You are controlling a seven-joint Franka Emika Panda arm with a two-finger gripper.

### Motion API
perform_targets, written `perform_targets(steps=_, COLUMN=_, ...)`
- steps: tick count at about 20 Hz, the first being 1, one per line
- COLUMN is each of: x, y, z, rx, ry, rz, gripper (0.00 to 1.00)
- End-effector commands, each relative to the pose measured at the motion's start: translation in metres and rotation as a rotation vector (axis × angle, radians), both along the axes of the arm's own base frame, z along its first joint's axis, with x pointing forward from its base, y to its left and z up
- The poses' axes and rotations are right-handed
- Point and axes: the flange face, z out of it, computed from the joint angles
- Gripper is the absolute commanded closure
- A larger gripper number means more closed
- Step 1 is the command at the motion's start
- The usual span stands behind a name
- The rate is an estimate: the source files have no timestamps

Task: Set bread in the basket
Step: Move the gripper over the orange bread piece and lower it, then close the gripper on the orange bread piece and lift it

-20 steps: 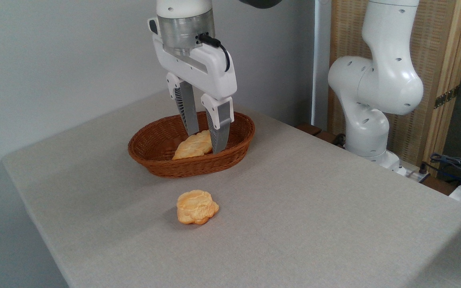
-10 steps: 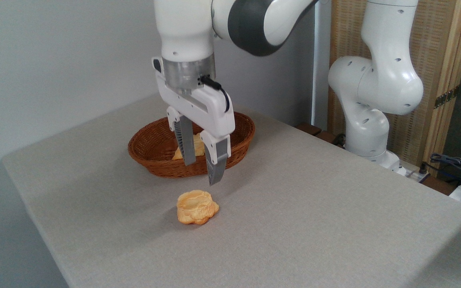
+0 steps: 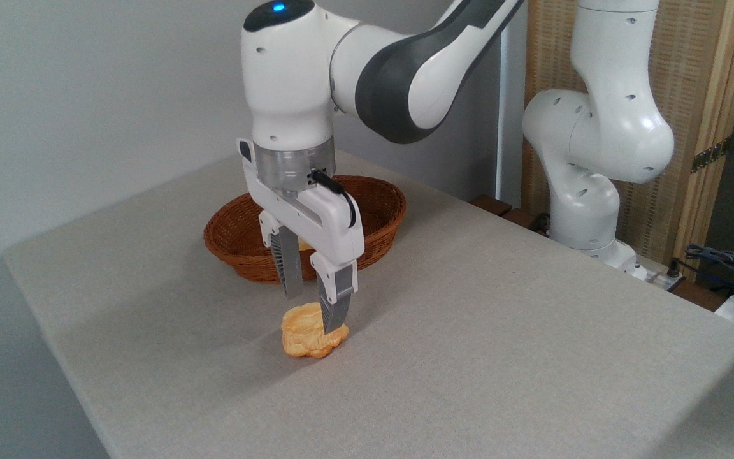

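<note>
We count one round bun (image 3: 306,331) on the counter (image 3: 501,331), without evident long axis, and one wicker basket (image 3: 380,204) behind it. The gripper (image 3: 315,312) jaws stand apart astride the bun.

Woven wicker basket (image 3: 380,213); matt cloth table (image 3: 501,331)

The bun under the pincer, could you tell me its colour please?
Golden orange; the bun shows clearly in the fixed camera view.
</note>
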Motion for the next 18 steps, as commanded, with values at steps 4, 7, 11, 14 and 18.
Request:
perform_targets(steps=4, x=0.006, y=-0.015, z=-0.027, rx=0.057, ry=0.028, rz=-0.09, gripper=0.0)
perform_targets(steps=7, x=0.011, y=-0.02, z=-0.039, rx=0.063, ry=0.025, rz=-0.097, gripper=0.0)
perform_targets(steps=11, x=0.012, y=-0.027, z=-0.044, rx=0.063, ry=0.025, rz=-0.105, gripper=0.0)
perform_targets(steps=14, x=0.013, y=-0.027, z=-0.043, rx=0.064, ry=0.022, rz=-0.11, gripper=0.13)
perform_targets(steps=18, x=0.013, y=-0.027, z=-0.042, rx=0.064, ry=0.016, rz=-0.111, gripper=0.48)
